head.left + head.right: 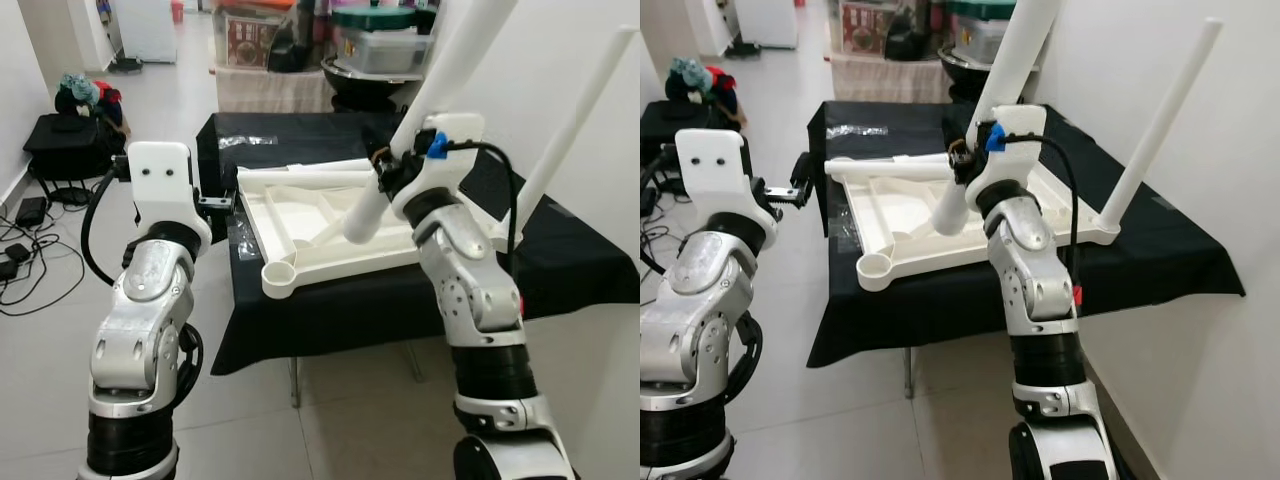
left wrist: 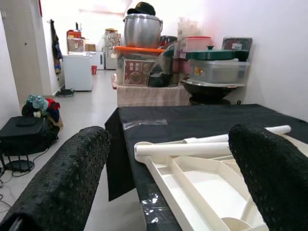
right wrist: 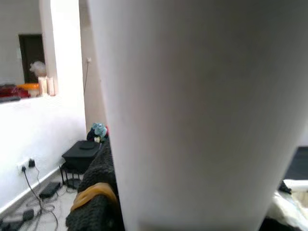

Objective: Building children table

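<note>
Black, pebbled fingers point(image 2: 67, 178) of the left gripper point(image 1: 222, 203) stand well apart, released and holding nothing, just off the near left edge of the bench point(image 1: 570, 255), level with the tabletop's left rim. On the right, the right gripper point(image 1: 385, 172) is clenched round a white table leg point(image 1: 435, 95); in the right wrist view that leg point(image 3: 202, 115) runs past the camera as a broad pale column with a dark finger point(image 3: 98, 192) pressed to its side. This gripped leg is tilted, its lower end down inside the frame of the tabletop point(image 1: 290, 225) and its upper end leaning away to the far right. The tabletop is white plastic, lying upside down on the black cloth over the bench, so that its ribbed underside faces up, with diagonal struts and a round open socket point(image 1: 279, 271) at the near left corner. Legs counted: four. One is in the right gripper; a second leg point(image 1: 580, 120) stands already seated in the right corner, slanting up along the white wall; two more loose legs point(image 2: 185, 149) lie side by side across the far edge of the tabletop. Beyond the bench stand stacked storage boxes point(image 2: 219, 67) and a large metal pot point(image 2: 143, 30), and on the floor far to the left a black bag point(image 1: 70, 140) with cables near it.
</note>
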You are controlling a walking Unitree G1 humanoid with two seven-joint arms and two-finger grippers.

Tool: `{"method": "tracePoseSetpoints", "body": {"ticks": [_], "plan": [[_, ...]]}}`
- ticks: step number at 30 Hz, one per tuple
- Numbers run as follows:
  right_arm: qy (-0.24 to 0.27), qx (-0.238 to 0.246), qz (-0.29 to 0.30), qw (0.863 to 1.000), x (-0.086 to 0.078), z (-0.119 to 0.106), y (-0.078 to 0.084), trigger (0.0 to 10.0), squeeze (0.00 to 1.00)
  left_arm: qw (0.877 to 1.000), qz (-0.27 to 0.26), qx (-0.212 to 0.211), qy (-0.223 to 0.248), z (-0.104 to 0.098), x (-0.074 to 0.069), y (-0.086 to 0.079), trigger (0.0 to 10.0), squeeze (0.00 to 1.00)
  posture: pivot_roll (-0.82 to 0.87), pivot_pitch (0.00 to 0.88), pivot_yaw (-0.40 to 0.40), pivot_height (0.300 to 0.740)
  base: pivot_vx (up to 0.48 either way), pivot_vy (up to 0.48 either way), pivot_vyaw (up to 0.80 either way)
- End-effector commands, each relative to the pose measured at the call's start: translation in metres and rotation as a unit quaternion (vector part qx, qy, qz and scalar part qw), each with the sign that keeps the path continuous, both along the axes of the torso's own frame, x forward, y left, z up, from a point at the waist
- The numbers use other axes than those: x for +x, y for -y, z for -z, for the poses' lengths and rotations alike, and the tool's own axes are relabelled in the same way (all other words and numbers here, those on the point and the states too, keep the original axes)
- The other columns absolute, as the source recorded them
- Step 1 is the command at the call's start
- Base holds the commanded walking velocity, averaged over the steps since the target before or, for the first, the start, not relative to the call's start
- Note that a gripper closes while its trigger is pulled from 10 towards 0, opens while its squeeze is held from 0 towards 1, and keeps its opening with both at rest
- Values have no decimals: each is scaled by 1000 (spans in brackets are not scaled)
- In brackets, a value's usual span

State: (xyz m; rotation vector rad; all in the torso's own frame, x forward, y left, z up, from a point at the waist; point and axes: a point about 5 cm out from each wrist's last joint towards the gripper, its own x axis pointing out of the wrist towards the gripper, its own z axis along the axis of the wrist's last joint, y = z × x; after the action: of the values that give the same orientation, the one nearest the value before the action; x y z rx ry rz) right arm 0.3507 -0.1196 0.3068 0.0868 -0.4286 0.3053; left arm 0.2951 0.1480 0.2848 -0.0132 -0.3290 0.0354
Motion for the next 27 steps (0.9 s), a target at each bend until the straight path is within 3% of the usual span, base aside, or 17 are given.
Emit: {"method": "tracePoseSetpoints", "body": {"ticks": [1,10,27], "plan": [[1,-10,1,1000,3,-2,2,10000,0,1000,5,3,-14,6,-1,4,10000,0,28,92,-112,740,0,0,0],[-14,-27,15,999,11,-1,7,10000,0,1000,8,-3,-20,9,-4,9,10000,0,21,104,-117,740,0,0,589],[-18,-9,31,999,12,2,13,10000,0,1000,-1,3,-6,4,-3,5,10000,0,10,108,-113,740,0,0,0]]}}
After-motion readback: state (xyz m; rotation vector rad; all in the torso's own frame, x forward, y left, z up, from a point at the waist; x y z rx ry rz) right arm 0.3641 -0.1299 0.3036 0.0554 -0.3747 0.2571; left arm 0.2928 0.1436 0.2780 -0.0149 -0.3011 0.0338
